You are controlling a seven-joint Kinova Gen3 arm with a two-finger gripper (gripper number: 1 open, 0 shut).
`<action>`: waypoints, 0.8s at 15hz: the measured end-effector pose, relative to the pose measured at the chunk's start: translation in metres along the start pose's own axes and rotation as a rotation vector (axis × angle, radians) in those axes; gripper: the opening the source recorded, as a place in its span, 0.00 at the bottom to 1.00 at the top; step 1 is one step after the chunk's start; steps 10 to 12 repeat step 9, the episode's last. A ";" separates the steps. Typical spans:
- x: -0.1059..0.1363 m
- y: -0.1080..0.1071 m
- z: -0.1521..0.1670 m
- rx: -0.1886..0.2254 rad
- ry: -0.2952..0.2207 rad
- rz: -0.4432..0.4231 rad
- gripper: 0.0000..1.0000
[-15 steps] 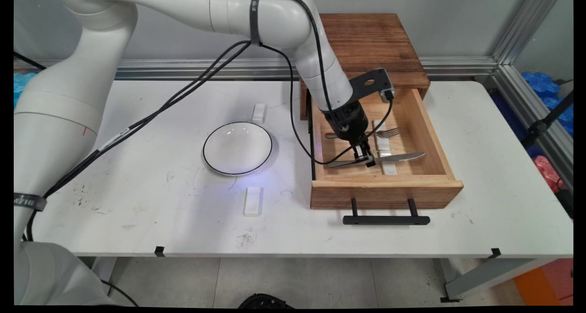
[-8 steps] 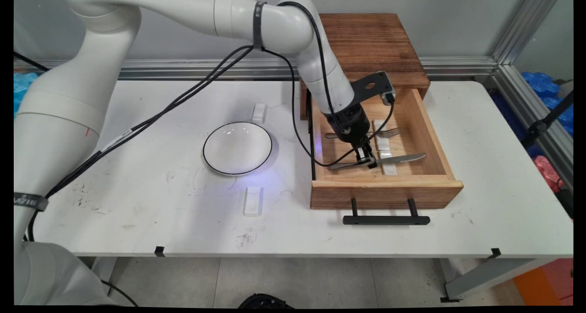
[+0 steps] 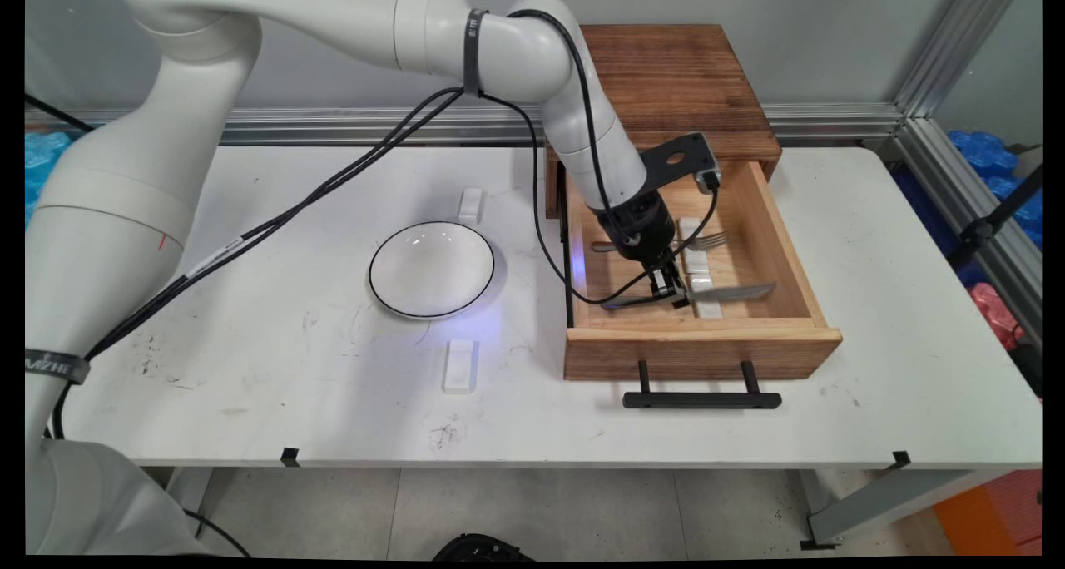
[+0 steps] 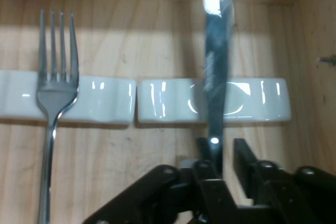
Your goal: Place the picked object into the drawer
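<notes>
Knife (image 3: 732,290) and fork (image 3: 703,241) on rests (image 4: 212,99) in open drawer (image 3: 703,348), plate (image 3: 432,269) left of drawer

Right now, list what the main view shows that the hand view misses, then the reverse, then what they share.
Only the main view: the white plate on the table, two white rests beside it, the wooden cabinet, and the drawer's black handle.

Only the hand view: the knife's blade crossing its white rest close up, and the fork's neck lying on its own.

Both: the open drawer, fork, knife and the gripper shut on the knife.
</notes>
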 end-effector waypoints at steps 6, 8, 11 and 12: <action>0.000 -0.001 0.001 -0.001 0.007 -0.001 1.00; -0.001 0.000 0.001 -0.003 0.006 0.001 1.00; -0.001 0.000 0.000 -0.003 0.005 0.002 1.00; -0.001 0.000 0.000 -0.003 0.005 0.002 1.00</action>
